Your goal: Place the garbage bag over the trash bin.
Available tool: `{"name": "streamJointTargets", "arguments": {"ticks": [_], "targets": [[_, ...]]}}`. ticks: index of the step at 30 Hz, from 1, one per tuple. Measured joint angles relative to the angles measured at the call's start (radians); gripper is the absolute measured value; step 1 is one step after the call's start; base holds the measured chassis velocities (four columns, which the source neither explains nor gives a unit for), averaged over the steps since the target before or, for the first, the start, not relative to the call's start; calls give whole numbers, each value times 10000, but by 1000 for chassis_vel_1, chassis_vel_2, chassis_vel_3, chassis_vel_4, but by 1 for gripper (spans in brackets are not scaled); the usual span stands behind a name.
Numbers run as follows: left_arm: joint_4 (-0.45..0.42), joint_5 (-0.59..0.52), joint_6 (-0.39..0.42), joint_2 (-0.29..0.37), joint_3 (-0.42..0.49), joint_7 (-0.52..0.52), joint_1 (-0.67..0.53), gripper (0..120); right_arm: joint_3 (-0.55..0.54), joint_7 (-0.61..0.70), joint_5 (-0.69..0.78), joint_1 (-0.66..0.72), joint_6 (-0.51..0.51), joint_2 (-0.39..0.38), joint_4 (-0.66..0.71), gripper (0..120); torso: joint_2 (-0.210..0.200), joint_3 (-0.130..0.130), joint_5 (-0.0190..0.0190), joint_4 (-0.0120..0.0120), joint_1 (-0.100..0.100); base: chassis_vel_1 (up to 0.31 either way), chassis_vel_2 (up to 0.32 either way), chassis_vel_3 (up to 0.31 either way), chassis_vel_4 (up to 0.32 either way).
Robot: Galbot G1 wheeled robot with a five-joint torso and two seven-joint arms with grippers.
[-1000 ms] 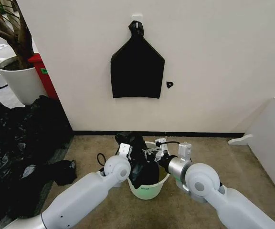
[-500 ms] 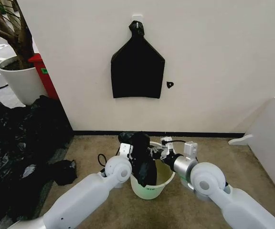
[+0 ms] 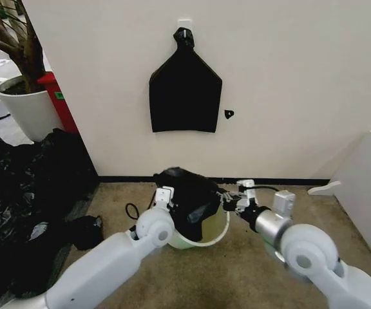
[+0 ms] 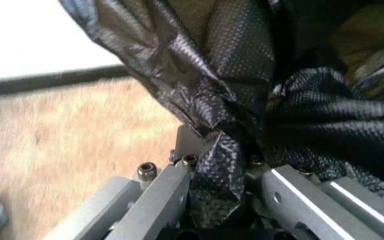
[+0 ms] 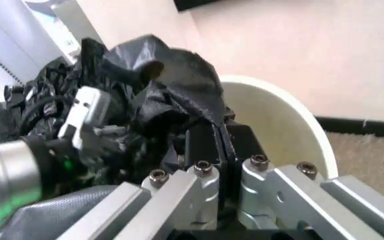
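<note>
Presently: garbage bag [image 3: 192, 199] stretched across trash bin [image 3: 214, 237] mouth; left gripper [image 4: 220, 176] and right gripper [image 5: 217, 145] each clamp opposite bag edge.

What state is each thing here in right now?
garbage bag: pulled wide between both grippers, draped over the bin's mouth.
trash bin: upright on the carpet, partly covered.
left gripper: shut on the bag.
right gripper: shut on the bag.
black bundle: hanging on the wall.
</note>
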Motion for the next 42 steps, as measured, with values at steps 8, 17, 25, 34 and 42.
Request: {"name": "streamJointTargets", "arguments": {"ticks": [8,17,25,34,42], "targets": [[-1192,309,-487,1026,-860,1205,32,1,684,148,-80,-164,208,-263,644,0,0,-1,1,3,0,0,0,0,0],[-1672,992,-1223,2037,-2091,3177,873,1,1136,527,-248,261,378,-463,389,0,0,0,0,6,0,0,0,0,0],[-2002,1049,-1508,2514,-2652,4049,1474,1,1245,356,-705,168,215,-524,-449,0,0,-1,4,3,0,0,0,0,0],[-1887,1263,-1505,2605,-2785,4563,1494,1,1694,293,-1023,-126,-117,-809,52,8,0,-1,0,3,0,0,0,0,0],[-1170,2128,-1198,2393,-2569,4427,1073,1,2910,-122,-1620,-1325,-201,-1539,1513,39,1,-1,0,2,0,0,0,0,0]]}}
